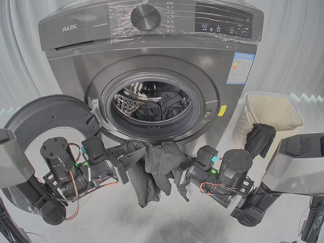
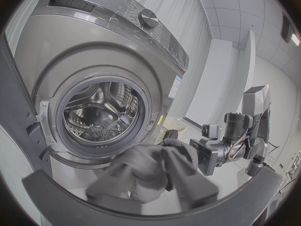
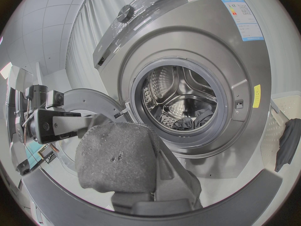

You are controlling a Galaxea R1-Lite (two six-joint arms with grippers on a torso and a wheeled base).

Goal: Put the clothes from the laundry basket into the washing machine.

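Garment (image 1: pixel 152 164) slung crosswise, tails hanging down

We see the washing machine (image 1: pixel 202 68) in smooth grey metal, its drum (image 1: pixel 128 103) in glossy steel, the garment (image 1: pixel 152 166) of matt cloth, the laundry basket (image 1: pixel 270 113) of plastic.

**Washer ahead, door to the left, basket to the right**

The grey metal front-loading washing machine (image 1: pixel 148 61) stands straight ahead, with its round grey door (image 1: pixel 50 118) swung open to the left. Crumpled black clothes (image 1: pixel 158 108) lie at the bottom of the steel drum (image 1: pixel 126 103). The cream perforated plastic laundry basket (image 1: pixel 270 113) sits just right of the machine, a black garment (image 1: pixel 260 139) draped over its near rim. Before and below the opening, a dark grey garment (image 1: pixel 152 172) hangs between the left gripper (image 1: pixel 130 154) and the right gripper (image 1: pixel 176 167), only the right one clamped on it.
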